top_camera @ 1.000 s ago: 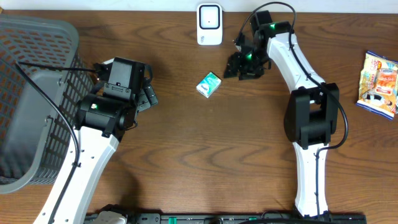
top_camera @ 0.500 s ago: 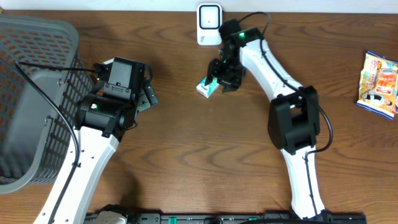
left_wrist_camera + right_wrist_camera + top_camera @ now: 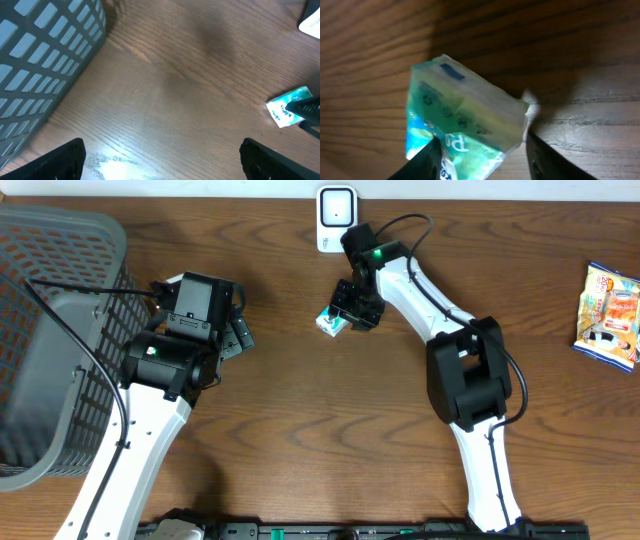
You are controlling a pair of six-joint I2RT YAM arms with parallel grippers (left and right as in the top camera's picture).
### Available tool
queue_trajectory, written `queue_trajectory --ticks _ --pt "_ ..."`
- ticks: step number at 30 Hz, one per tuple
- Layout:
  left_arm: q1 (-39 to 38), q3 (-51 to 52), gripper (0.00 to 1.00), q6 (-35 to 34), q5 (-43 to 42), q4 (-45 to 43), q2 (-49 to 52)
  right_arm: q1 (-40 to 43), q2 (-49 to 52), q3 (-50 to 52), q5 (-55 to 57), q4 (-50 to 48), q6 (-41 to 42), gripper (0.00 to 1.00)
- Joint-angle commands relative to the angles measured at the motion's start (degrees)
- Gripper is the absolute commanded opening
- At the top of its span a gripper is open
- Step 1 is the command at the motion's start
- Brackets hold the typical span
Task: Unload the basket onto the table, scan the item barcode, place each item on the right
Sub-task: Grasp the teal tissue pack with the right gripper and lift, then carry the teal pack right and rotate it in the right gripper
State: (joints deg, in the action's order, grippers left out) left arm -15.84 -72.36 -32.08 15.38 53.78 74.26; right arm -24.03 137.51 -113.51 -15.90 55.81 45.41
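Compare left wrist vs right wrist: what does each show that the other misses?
Left wrist only: the grey basket, a corner of the white scanner, and the wide-open left gripper. Right wrist only: the print of the green-and-white pack seen close up. Both: that pack lying on the wooden table, with the right gripper's fingers at it.

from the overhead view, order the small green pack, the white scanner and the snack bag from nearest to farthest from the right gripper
Measured from the right gripper:
1. small green pack, right at its fingertips, just below and to the left of them in the view.
2. white scanner, up at the far edge, almost straight above the gripper in the view.
3. snack bag, far off at the right edge.
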Motion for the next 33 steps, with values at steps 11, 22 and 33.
queue_trajectory --ticks 11,22,33 --pt "0.17 -0.24 0.98 0.57 1.01 0.17 0.37 0.76 -1.88 3.69 -2.80 -1.18 -6.36 0.01" --pt "0.17 -0.24 0.98 0.57 0.98 0.17 0.37 7.48 -4.50 3.23 -16.41 0.63 -30.12 0.01" --pt "0.17 -0.24 0.98 0.57 1.01 0.17 0.37 17.81 -5.64 3.28 -35.52 8.17 -57.13 0.03"
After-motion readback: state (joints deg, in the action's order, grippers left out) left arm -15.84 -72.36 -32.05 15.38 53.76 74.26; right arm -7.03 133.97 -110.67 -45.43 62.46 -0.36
